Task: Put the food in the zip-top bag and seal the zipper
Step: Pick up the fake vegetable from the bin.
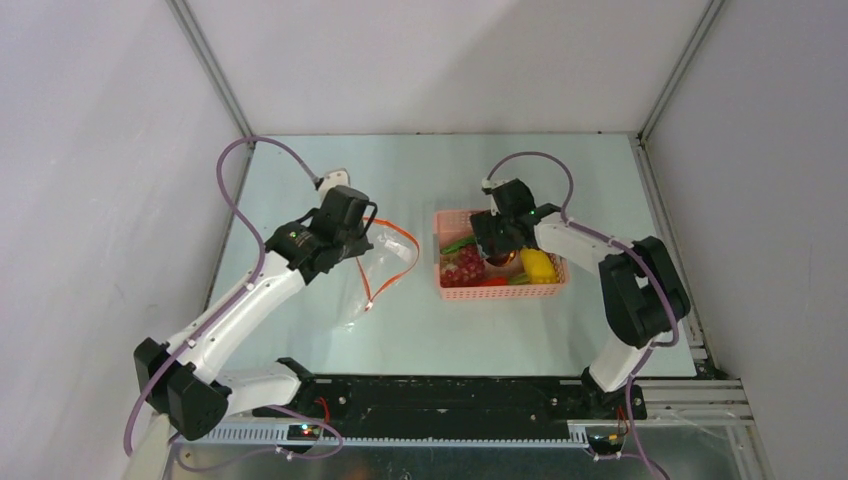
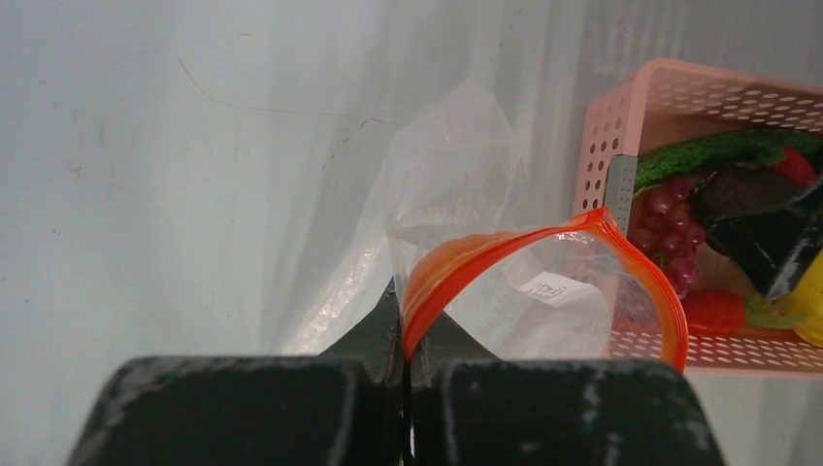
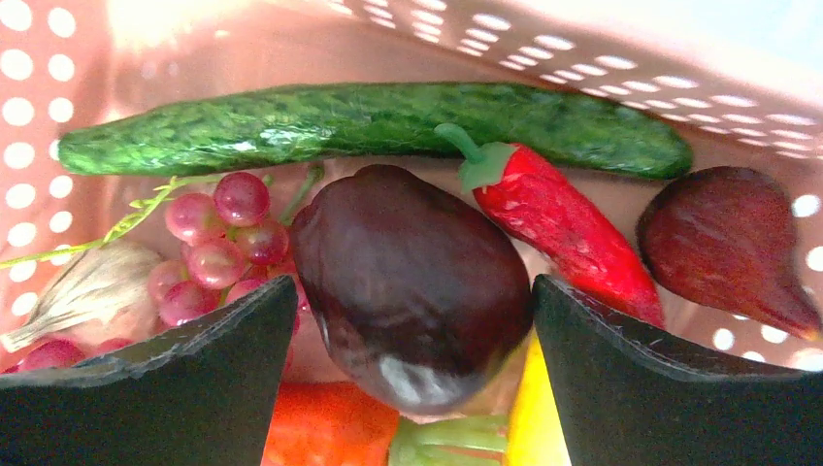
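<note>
**Left side.** The left gripper [image 2: 405,335] is clamped fully shut on the zipper [image 2: 466,254], pinching one lip of the orange-red strip. The strip rises from the jaws in an arch, so the mouth of the zip-top bag [image 1: 372,272] stands agape. The clear body of the bag trails on the table [image 1: 420,170]. In the left wrist view the mouth faces the pink mesh basket [image 1: 500,293], which sits near the bag, to its right.

**Right side.** The right gripper [image 3: 412,325] is down inside the basket, its jaws spread wide and holding nothing. The dark round fruit [image 3: 408,282] lies squarely between the two fingers, one close against each flank. Whether they touch it cannot be told. Its longer dimension appears to run away from the camera, so the jaws would meet its shorter width. The long green pod [image 3: 369,121] lies crosswise behind it. The grape bunch [image 3: 218,243] and red chili [image 3: 568,233] crowd its sides.

**Judgement.** The right arm is the nearer to the food. Closing here should take the dark fruit alone, after which the carry is leftward to the held mouth.
</note>
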